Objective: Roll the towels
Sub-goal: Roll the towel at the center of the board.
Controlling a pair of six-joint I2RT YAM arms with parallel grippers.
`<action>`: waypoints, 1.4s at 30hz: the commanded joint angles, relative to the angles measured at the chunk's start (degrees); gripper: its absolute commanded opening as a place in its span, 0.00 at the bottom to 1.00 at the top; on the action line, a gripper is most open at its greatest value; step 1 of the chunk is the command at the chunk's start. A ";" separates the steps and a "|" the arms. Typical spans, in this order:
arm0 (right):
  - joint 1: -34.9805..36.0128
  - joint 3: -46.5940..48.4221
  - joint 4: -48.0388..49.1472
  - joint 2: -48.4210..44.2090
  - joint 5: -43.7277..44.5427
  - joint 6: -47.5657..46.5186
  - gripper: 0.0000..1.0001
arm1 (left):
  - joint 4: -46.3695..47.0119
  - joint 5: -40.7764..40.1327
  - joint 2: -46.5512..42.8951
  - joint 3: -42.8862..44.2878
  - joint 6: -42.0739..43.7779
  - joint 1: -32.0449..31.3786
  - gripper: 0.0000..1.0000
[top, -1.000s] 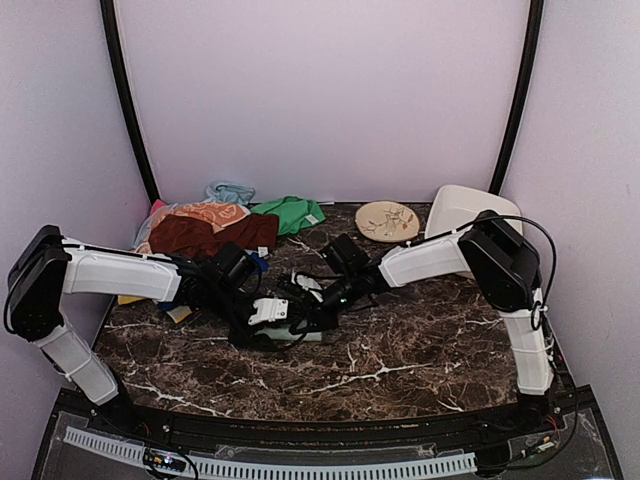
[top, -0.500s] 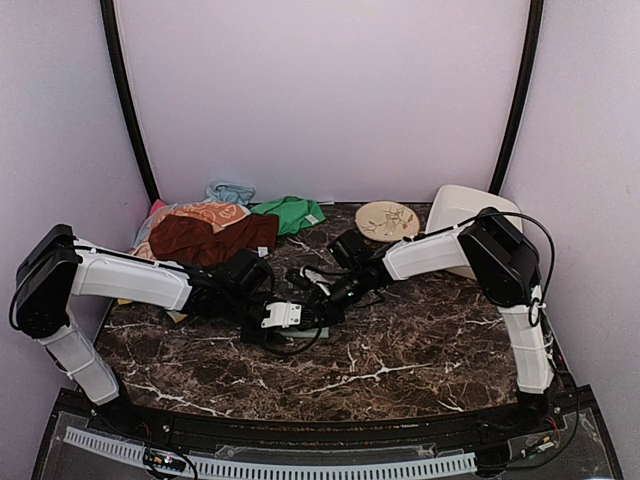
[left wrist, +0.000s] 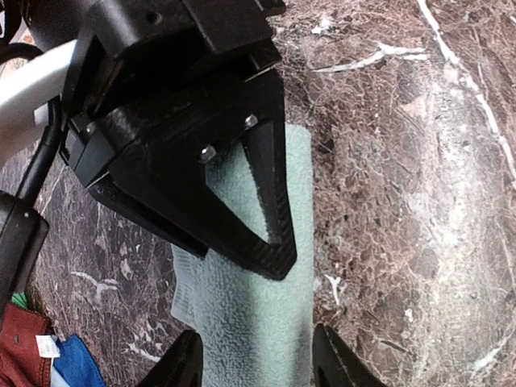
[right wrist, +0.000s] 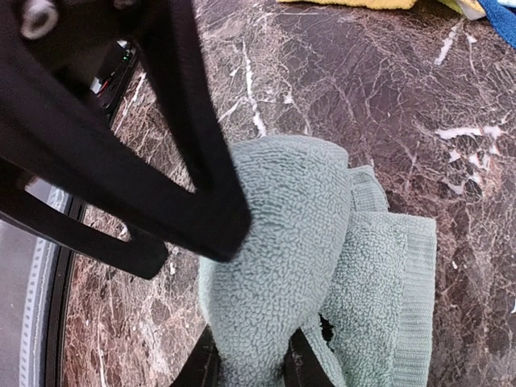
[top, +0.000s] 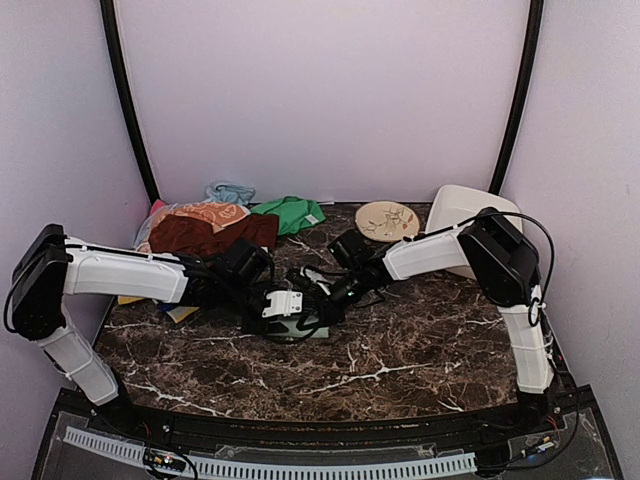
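A pale mint-green towel [left wrist: 246,322], partly rolled, lies on the marble table [top: 400,340] at its middle. My left gripper [left wrist: 258,364] hovers part open above the roll. My right gripper [right wrist: 248,367] is shut on a thick fold of the same towel [right wrist: 282,242], and a looser layer lies to the right of it. In the top view both grippers, left [top: 288,312] and right [top: 318,300], meet over the towel [top: 298,330] and hide most of it. A dark maroon towel [top: 205,235] lies in the pile at the back left.
The back-left pile also holds a peach towel [top: 200,212], a bright green one [top: 290,213] and a light blue one [top: 230,190]. A patterned plate [top: 387,220] and a white bin [top: 465,215] stand at the back right. Yellow and blue cloths [top: 180,310] lie under the left arm.
My left gripper has moved a little to the right and back along the towel, and its jaws have narrowed slightly. The right gripper keeps its hold and has barely moved.
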 commanded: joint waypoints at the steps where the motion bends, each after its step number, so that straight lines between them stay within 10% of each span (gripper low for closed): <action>1: -0.09 -3.04 -10.52 5.21 3.77 2.13 0.08 | 2.94 -2.52 3.24 -0.30 1.70 -0.09 0.49; 11: -0.04 -3.72 -7.51 3.51 3.36 4.58 0.13 | 1.34 -0.81 11.04 0.61 2.16 -0.03 0.38; 16: -1.62 -8.12 1.19 -2.54 8.19 8.51 0.28 | -2.13 2.14 12.96 1.24 1.66 0.53 0.00; 17: -2.12 -10.04 4.16 -4.54 9.65 9.67 0.38 | -3.57 3.65 12.99 1.70 1.10 0.91 0.00; 19: -3.76 -14.00 9.72 -7.99 12.88 11.48 0.97 | -6.16 6.89 12.85 2.30 0.24 1.81 0.00; 20: -4.31 -15.01 11.68 -9.62 14.09 12.10 0.99 | -6.83 8.15 12.82 2.58 0.01 2.22 0.00; 38: -8.67 -57.85 64.15 -46.23 50.15 21.69 1.00 | -15.54 15.73 19.46 7.79 -0.87 3.19 0.00; 42: -6.37 -57.20 55.76 -48.66 46.19 10.46 1.00 | -19.86 18.71 21.81 10.86 -0.71 4.35 0.00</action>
